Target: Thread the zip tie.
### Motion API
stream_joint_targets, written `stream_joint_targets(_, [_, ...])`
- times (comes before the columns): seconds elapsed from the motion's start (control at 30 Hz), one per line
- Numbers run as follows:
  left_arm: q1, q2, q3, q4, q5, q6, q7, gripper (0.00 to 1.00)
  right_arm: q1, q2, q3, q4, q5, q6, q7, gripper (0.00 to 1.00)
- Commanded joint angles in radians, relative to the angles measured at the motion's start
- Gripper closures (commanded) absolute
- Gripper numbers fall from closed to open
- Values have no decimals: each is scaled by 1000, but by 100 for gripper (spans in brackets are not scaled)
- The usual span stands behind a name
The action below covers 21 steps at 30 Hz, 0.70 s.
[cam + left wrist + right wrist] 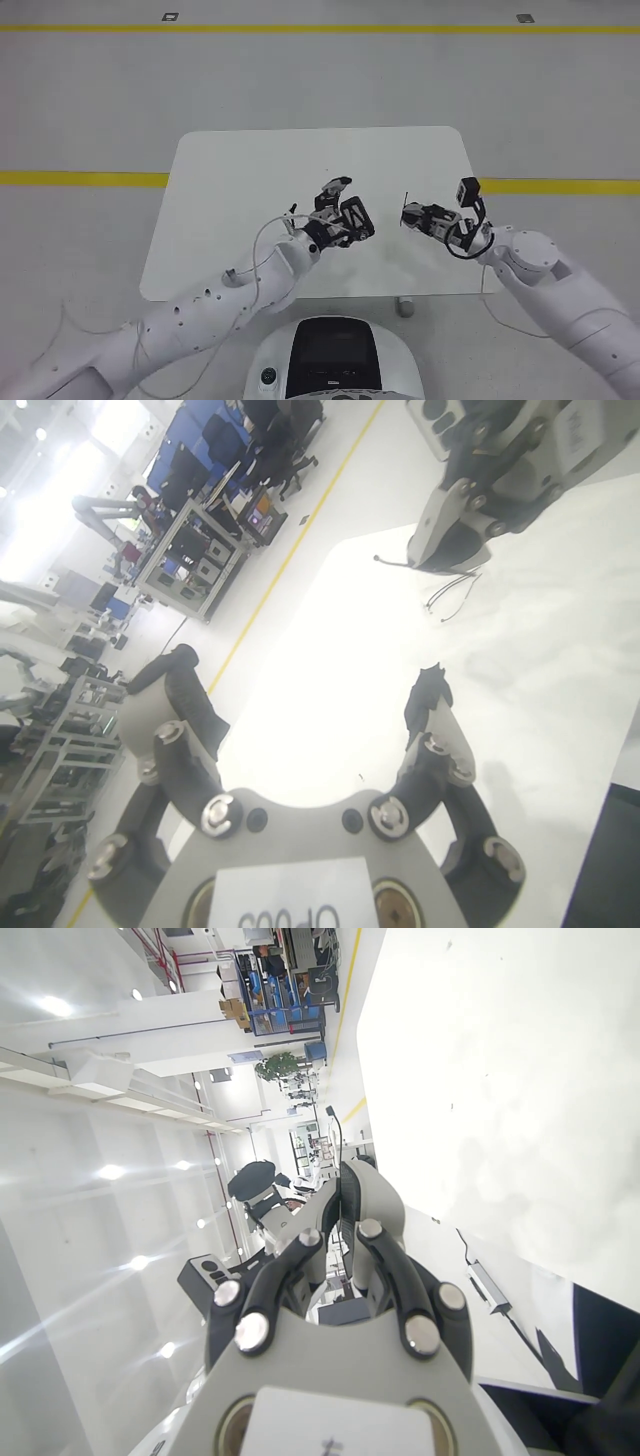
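My right gripper (344,1178) is pinched shut on the zip tie (340,1133), and its thin black strip pokes out past the fingertips, above the table (250,180). My left gripper (306,667) hangs wide and empty nearby, over the table's middle.

In the top view the zip tie (405,206) was only a thin dark sliver right of centre, too small to tell head from tail, and its lower part was hidden between the closed fingers of the right gripper (410,217). In the left wrist view that gripper's body ran off the frame edge, and the fine dark lines (452,595) on the table (350,625) beneath it were too faint to tell shadow from wire. The left arm (200,320) and the right arm (570,290) were cut off at the top view's lower corners.
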Motion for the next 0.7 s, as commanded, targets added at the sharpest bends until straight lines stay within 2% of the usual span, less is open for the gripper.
stream_joint_targets(0.0, [-44, 9, 38, 3, 0, -24, -18, 0, -2, -4, 3, -3, -7, 7, -3, 100])
stream_joint_targets(0.07, [-103, 18, 95, 0, 0, -29, -49, 0, -2, -8, 5, -5, -12, 19, -4, 100])
stream_joint_targets(0.1, [-132, 21, 121, 1, 0, -17, -62, 0, -2, -10, 6, -4, -12, 27, -4, 100])
stream_joint_targets(0.13, [-143, 23, 130, 3, 0, -11, -69, 0, -1, -12, 10, -2, -19, 33, -14, 100])
stream_joint_targets(0.37, [-143, 23, 130, 3, 0, -11, -69, 0, -2, -12, 12, -1, -22, 34, -21, 100])
stream_joint_targets(0.43, [-146, 21, 137, 1, 0, -45, -44, 0, -8, -16, 13, -9, -21, 33, -33, 100])
stream_joint_targets(0.53, [-182, 18, 168, -1, 0, -96, -45, 0, -10, -23, 14, -24, -32, 49, -51, 100])
stream_joint_targets(0.67, [-231, 11, 229, 6, 0, -115, -45, 0, 0, -35, 10, -35, -40, 75, -60, 100])
